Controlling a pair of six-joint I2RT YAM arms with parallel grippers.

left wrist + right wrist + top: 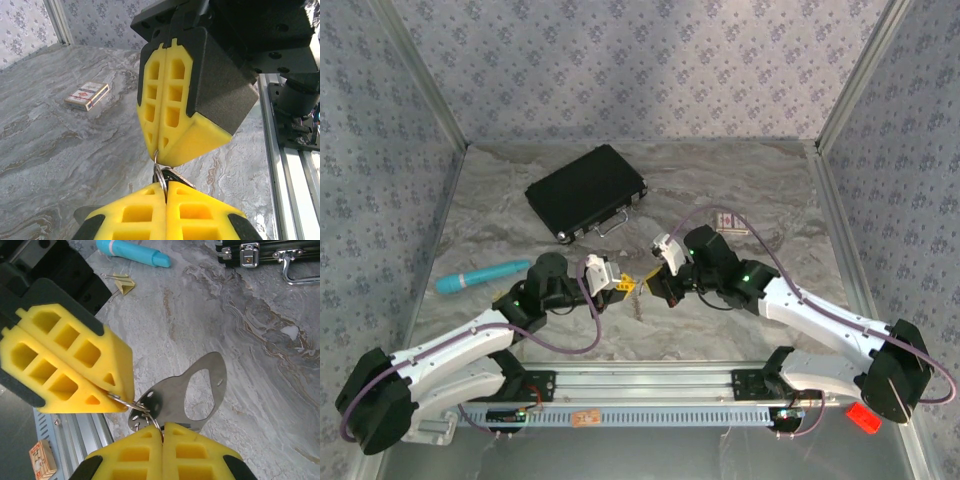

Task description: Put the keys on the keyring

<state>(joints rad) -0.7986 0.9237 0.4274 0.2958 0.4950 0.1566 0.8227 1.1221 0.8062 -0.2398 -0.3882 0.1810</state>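
Between the facing tips, above mid-tabletop [260, 340], sits the keyring [136, 405]. The left fingers [75, 365] pinch one end and the right fingers [197, 440] the other, both pairs pressed together. A flat tag [170, 395] dangles from it, nearer the right pair.

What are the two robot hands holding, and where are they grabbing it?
Both hold the keyring. The left fingers pinch one side of its wire loop, the right fingers the other side. A flat metal tag hangs from it.
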